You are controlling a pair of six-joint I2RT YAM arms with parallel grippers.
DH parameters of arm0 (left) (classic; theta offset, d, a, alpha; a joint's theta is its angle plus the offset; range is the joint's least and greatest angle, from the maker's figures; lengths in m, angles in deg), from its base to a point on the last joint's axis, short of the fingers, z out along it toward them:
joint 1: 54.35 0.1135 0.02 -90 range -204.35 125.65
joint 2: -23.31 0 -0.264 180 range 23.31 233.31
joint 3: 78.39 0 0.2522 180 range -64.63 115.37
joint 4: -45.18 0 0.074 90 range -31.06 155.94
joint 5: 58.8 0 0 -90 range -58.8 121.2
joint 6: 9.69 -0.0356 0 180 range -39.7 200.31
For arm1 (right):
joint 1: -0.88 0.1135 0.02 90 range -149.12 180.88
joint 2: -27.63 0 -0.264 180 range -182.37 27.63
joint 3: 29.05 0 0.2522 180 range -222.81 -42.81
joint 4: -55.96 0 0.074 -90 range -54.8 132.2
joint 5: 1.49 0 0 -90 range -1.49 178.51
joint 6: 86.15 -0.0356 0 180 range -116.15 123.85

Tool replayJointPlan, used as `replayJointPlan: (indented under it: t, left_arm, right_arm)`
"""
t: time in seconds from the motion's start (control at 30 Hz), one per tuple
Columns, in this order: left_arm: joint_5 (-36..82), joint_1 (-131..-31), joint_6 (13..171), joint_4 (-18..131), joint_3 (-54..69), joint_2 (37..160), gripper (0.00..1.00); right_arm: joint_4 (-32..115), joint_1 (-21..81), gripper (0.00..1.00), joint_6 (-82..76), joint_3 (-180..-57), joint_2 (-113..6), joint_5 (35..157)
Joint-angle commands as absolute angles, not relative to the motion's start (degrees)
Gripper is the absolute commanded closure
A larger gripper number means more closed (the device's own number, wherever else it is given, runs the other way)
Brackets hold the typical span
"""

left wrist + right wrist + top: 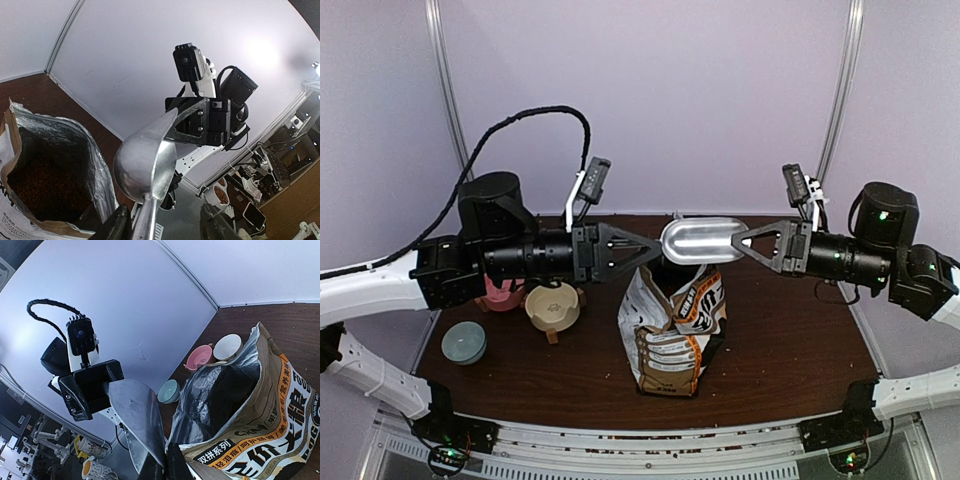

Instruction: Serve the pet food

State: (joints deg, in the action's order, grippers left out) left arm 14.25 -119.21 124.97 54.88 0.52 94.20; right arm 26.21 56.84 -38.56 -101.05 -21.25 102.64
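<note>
On the table (800, 340), bag (670, 330) holds pet food (35, 185) below left tool (650, 250).

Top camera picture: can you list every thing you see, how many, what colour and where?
scoop: one, silver, in the air above the bag, between the two grippers
bag: one, brown and white, standing open in the middle of the table
pet food: many tiny pieces, reddish-brown, inside the bag
pink bowl: one, pink, left side, partly under the left arm
cream bowl: one, cream, beside the pink bowl
blue-green bowl: one, blue-green, left side, nearest the front
table: one, dark brown, under everything
left gripper: one, black, open around the scoop's handle
right gripper: one, black, shut on the scoop's other end
</note>
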Motion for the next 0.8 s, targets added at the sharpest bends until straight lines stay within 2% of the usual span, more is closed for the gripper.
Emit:
replayJointPlan:
  t: [0.0,0.17,0.33,0.47,0.77]
  left_arm:
    - [13.35,-118.86,124.91,52.5,1.95,95.04,0.51]
    - [12.87,-118.86,125.28,51.59,1.91,95.86,0.57]
    - [13.53,-118.86,125.31,51.09,1.66,95.95,0.52]
    - [14.56,-118.86,125.33,50.29,0.98,95.48,0.51]
    - [14.41,-118.86,125.93,49.39,0.57,95.64,0.72]
  right_arm:
    - [27.42,57.13,1.0,-38.01,-102.05,-21.54,103.63]
    - [25.72,57.13,1.0,-36.49,-103.49,-22.29,103.67]
    - [25.13,57.12,1.0,-36.55,-103.74,-23.16,104.58]
    - [25.39,57.05,1.0,-37.16,-102.69,-22.84,103.89]
    - [25.5,57.12,1.0,-37.46,-102.21,-22.55,103.01]
